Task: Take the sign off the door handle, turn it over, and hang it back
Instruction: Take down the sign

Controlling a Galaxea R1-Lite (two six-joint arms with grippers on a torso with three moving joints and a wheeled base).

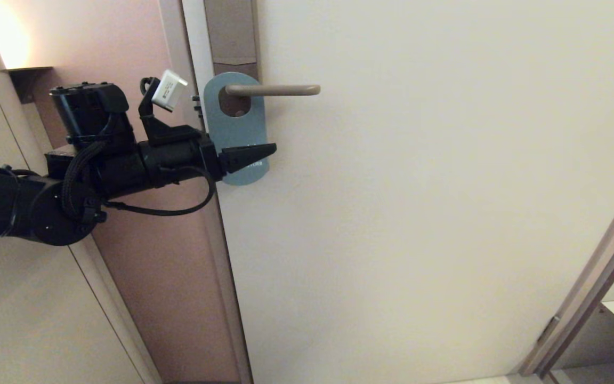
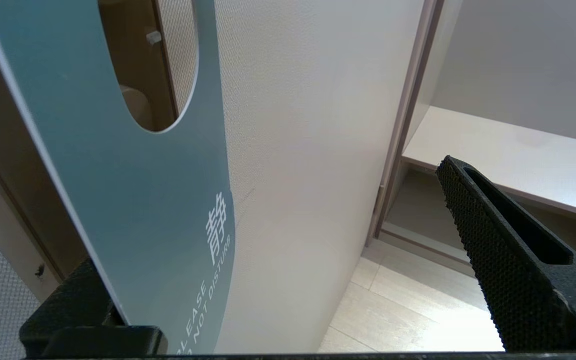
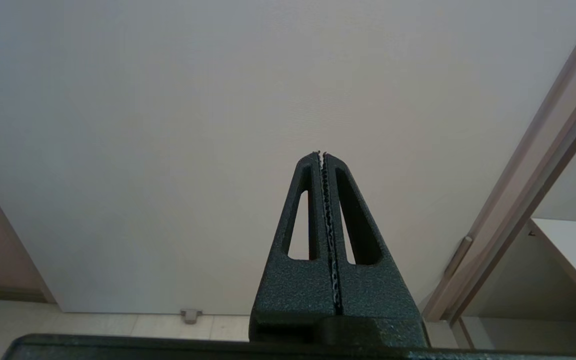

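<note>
One flat, round-ended blue sign point(image 1: 237, 133), its oval hole threaded over the slim straight beige metal door handle point(image 1: 280, 90), hung against the pale, finely textured door point(image 1: 419, 213) with white "DO NOT DISTURB" lettering facing out. The left gripper point(image 1: 256, 152) sat at the sign's lower end, its two black stippled fingers point(image 2: 498, 240) spread wide with the card between them, not pinched. The right gripper point(image 3: 322, 155), well away from the sign, had its two fingers pressed together on nothing.

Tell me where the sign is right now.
In the head view the sign hangs blue side out on the door handle, upper left of the door, its lower end between the open fingers of the left gripper.
</note>
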